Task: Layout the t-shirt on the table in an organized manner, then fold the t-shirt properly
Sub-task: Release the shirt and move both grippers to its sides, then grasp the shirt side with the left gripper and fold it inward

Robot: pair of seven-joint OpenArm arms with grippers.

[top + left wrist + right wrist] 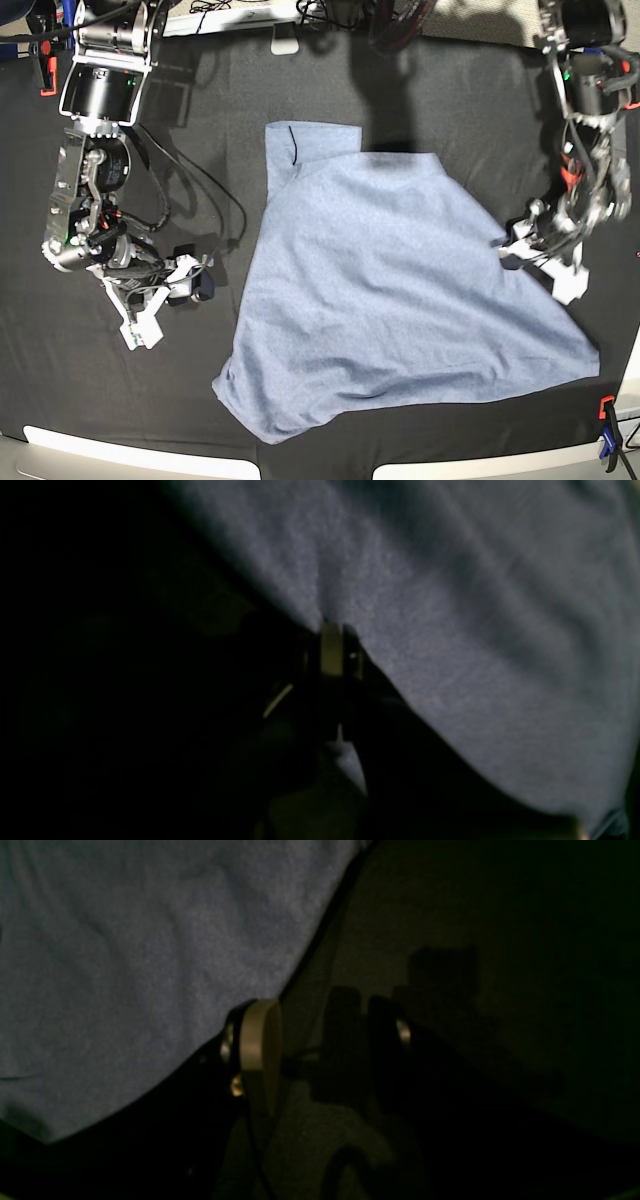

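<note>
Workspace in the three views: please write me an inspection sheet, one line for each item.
Surface: the table, black cloth, wrinkled.
Job's things: the t-shirt lies spread but skewed, one sleeve toward the far side, not folded.
Clutter: nothing seen.
Grippers: left gripper shut on the t-shirt's edge; right gripper open, beside the shirt edge, holding nothing.
Cables: black cable loops on the cloth near the right arm.
Surroundings: orange-black clamp at the table's near edge.

I see base view overhead facing down; both wrist views sit close, sharing the t-shirt [390, 300] edges.
</note>
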